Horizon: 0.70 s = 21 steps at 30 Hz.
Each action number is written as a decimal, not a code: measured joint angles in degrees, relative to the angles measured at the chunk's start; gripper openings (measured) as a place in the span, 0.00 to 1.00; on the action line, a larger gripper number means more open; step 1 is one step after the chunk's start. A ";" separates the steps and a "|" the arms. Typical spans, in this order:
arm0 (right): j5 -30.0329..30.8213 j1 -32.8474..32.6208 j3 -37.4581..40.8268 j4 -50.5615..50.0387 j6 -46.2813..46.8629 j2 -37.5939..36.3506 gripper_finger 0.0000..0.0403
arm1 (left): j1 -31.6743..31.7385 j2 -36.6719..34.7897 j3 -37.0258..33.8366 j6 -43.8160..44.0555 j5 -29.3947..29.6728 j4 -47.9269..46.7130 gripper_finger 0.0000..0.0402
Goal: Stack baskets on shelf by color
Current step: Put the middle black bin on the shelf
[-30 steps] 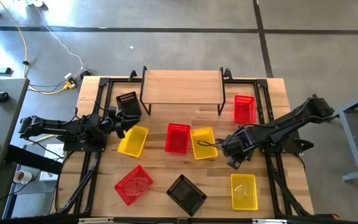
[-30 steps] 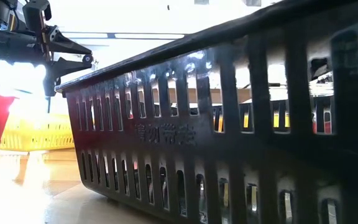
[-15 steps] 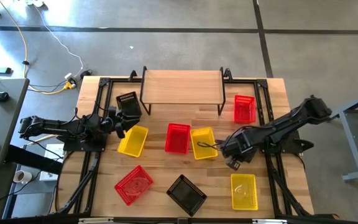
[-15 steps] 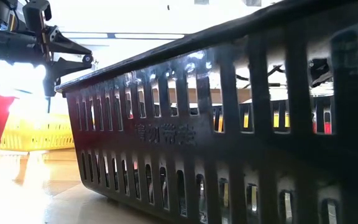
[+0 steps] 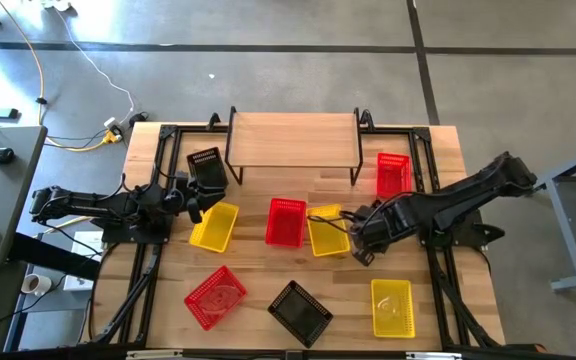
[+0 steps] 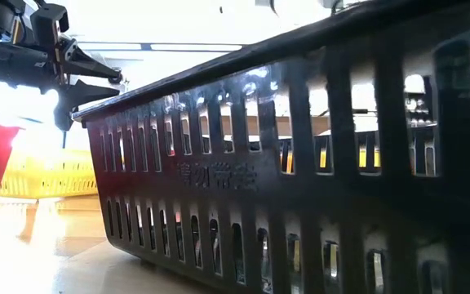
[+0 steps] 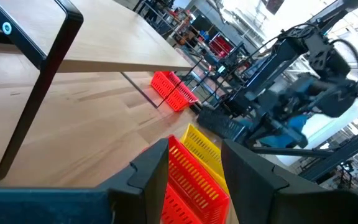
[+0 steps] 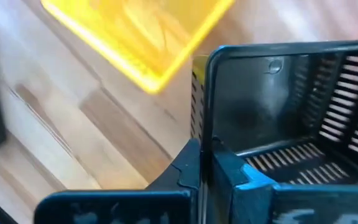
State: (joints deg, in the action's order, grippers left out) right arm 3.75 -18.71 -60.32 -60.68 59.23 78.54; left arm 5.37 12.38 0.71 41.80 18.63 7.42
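While the left gripper (image 5: 193, 203) hangs with its fingers apart and nothing between them, it sits between a black basket (image 5: 206, 165) and a yellow basket (image 5: 214, 226) on the table's left side. Nearer the front edge lie a red basket (image 5: 214, 297) and another black one (image 5: 300, 310). The shelf (image 5: 293, 138) stands bare at the back centre. In front of it a second red basket (image 5: 286, 221) touches a second yellow basket (image 5: 326, 232). Just right of that, the right gripper (image 5: 351, 228) is clenched on the thin rim of a dark basket (image 8: 278, 124), seen clearly only in its wrist view. Further right sit a third yellow basket (image 5: 392, 306) and a third red basket (image 5: 393, 175).
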 joint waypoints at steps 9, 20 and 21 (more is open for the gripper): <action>6.09 1.90 -9.51 -4.55 -0.82 0.00 0.00 | 0.01 0.00 0.00 0.05 0.01 -0.02 0.34; 16.21 5.14 -20.77 -6.00 -10.39 0.00 0.00 | 0.01 0.00 0.00 0.07 0.01 -0.03 0.34; 17.34 5.71 -21.97 -6.04 -12.00 0.00 0.00 | 0.01 0.00 0.00 0.09 0.02 -0.04 0.34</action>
State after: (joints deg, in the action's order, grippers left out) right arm 21.08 -13.00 -82.29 -66.72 47.22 78.54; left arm 5.38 12.38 0.71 41.89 18.65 7.38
